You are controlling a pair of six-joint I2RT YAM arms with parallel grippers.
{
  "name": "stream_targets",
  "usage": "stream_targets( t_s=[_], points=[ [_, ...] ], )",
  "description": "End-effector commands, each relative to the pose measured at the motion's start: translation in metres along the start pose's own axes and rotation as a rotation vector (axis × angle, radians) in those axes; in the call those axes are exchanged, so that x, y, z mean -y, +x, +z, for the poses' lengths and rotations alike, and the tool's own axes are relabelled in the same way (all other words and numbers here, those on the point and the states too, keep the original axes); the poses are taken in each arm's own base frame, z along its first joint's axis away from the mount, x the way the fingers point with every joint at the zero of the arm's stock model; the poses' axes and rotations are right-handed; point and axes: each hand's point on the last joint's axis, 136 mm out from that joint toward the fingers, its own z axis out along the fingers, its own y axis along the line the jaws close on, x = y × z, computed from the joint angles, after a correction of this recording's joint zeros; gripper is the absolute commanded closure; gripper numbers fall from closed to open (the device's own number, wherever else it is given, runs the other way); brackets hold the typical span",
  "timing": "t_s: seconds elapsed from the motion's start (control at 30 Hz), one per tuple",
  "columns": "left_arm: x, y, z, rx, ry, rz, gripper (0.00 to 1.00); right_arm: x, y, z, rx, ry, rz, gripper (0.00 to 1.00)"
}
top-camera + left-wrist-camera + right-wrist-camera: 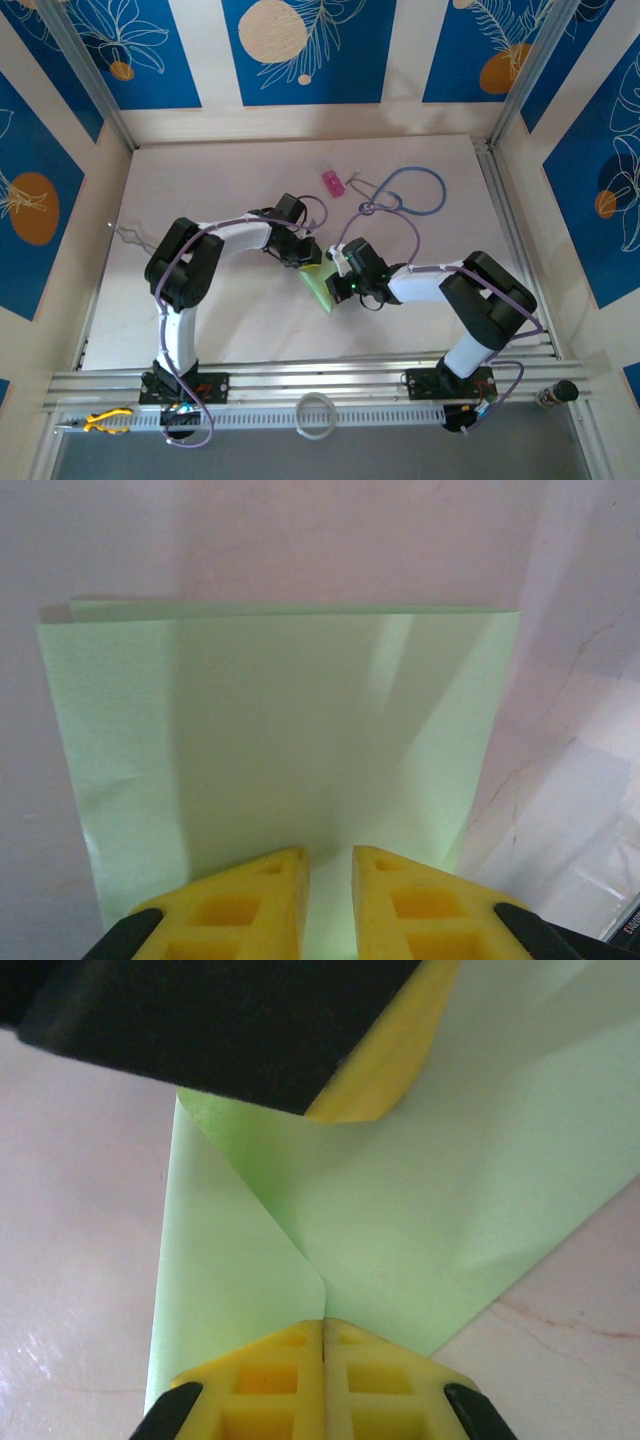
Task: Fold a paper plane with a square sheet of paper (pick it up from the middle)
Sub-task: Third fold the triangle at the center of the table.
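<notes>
The square sheet of paper (320, 288), light green, lies on the white table between my two grippers. In the left wrist view the sheet (280, 730) is doubled over, with a second edge showing along its far side. My left gripper (330, 865) rests at its near edge, the yellow jaws a narrow gap apart with green showing between them. In the right wrist view a corner flap of the sheet (400, 1210) is folded in along a diagonal crease. My right gripper (323, 1325) is shut, its tips at the flap's corner. The left gripper's finger (390, 1070) presses the far part.
A small pink block (332, 182) and a blue stethoscope (405, 195) lie behind the grippers. A white ring (315, 415) and yellow pliers (105, 420) sit on the rail at the near edge. The arms' elbows (185, 260) (490, 290) flank the sheet.
</notes>
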Motion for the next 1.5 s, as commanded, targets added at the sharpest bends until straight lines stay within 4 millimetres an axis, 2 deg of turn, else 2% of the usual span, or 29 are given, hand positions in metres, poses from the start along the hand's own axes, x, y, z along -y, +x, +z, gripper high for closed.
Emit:
stream_targets(
  t_s=[0.0, 0.17, 0.27, 0.4, 0.53, 0.7, 0.83, 1.0, 1.47],
  points=[
    [0.002, -0.008, -0.010, 0.016, -0.018, -0.006, 0.77, -0.002, 0.003, 0.003, -0.020, -0.001, 0.009, 0.98],
    [0.020, -0.022, -0.037, 0.094, -0.008, 0.023, 0.70, -0.003, 0.005, 0.004, -0.023, -0.004, 0.012, 0.98],
    [0.026, -0.023, -0.054, 0.146, -0.011, 0.022, 0.66, -0.005, 0.006, 0.005, -0.025, -0.006, 0.015, 0.98],
    [0.033, -0.010, -0.067, 0.185, 0.060, -0.009, 0.76, -0.006, 0.007, 0.006, -0.027, -0.005, 0.014, 0.98],
    [0.039, 0.009, -0.070, 0.201, 0.164, -0.059, 0.86, -0.005, 0.007, 0.006, -0.025, -0.001, 0.014, 0.98],
    [0.042, 0.029, -0.065, 0.212, 0.265, -0.106, 1.00, -0.005, 0.009, 0.006, -0.026, 0.003, 0.015, 0.98],
    [0.042, 0.038, -0.050, 0.204, 0.354, -0.165, 1.00, -0.004, 0.012, 0.007, -0.030, 0.009, 0.017, 0.98],
    [0.030, 0.048, -0.036, 0.192, 0.332, -0.209, 1.00, -0.002, 0.015, 0.008, -0.035, 0.014, 0.025, 0.98],
    [0.013, 0.064, -0.017, 0.146, 0.277, -0.215, 1.00, -0.003, 0.017, 0.011, -0.047, 0.018, 0.016, 0.98]
  ],
)
